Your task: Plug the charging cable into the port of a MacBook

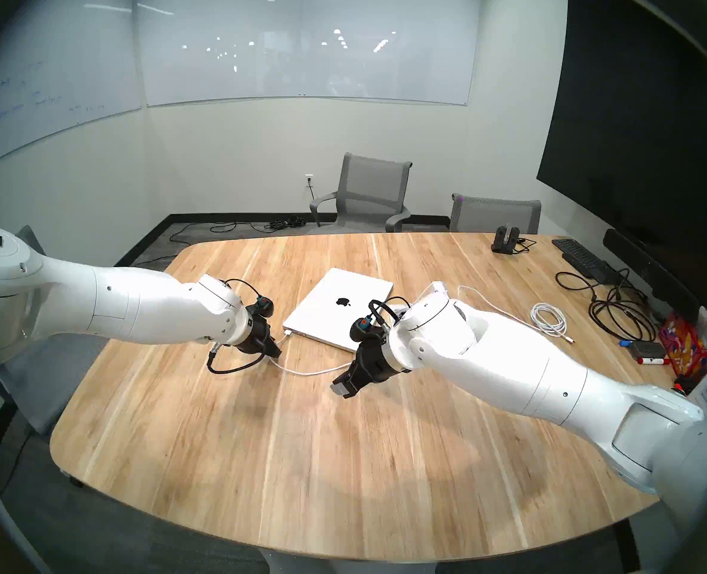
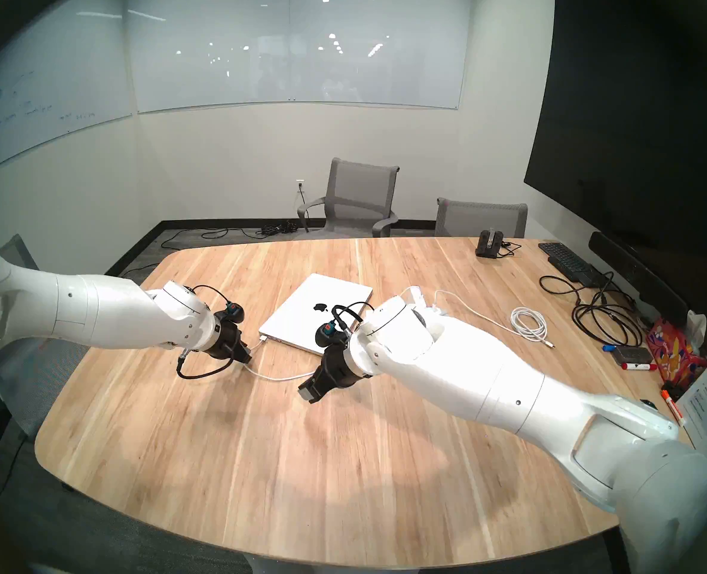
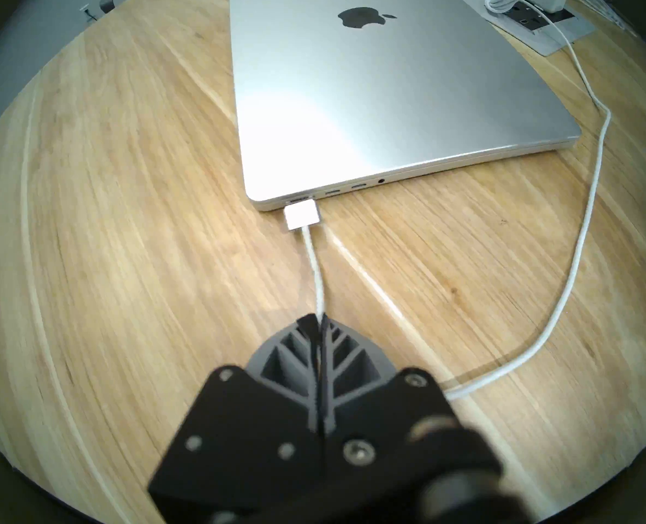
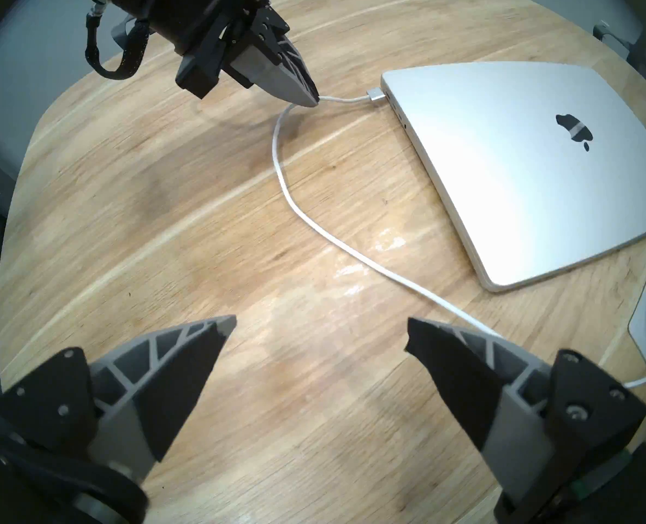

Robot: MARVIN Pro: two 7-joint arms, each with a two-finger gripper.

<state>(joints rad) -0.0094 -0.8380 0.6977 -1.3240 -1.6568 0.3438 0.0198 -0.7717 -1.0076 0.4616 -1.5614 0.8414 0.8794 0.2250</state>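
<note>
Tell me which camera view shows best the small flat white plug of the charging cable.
The left wrist view: the small flat white plug appears large, right at the silver MacBook edge beside its ports. The right wrist view shows it small; both head views show only a tiny white spot.

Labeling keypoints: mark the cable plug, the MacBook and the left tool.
cable plug (image 3: 302, 217), left wrist view, middle of the white plug body.
MacBook (image 3: 351, 96), left wrist view, bare lid.
left tool (image 4: 308, 96), right wrist view, shut fingertips on the cord.

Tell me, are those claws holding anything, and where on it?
The left gripper pinches the charging cable on its cord, a little behind the plug. The right gripper is open and empty.
</note>
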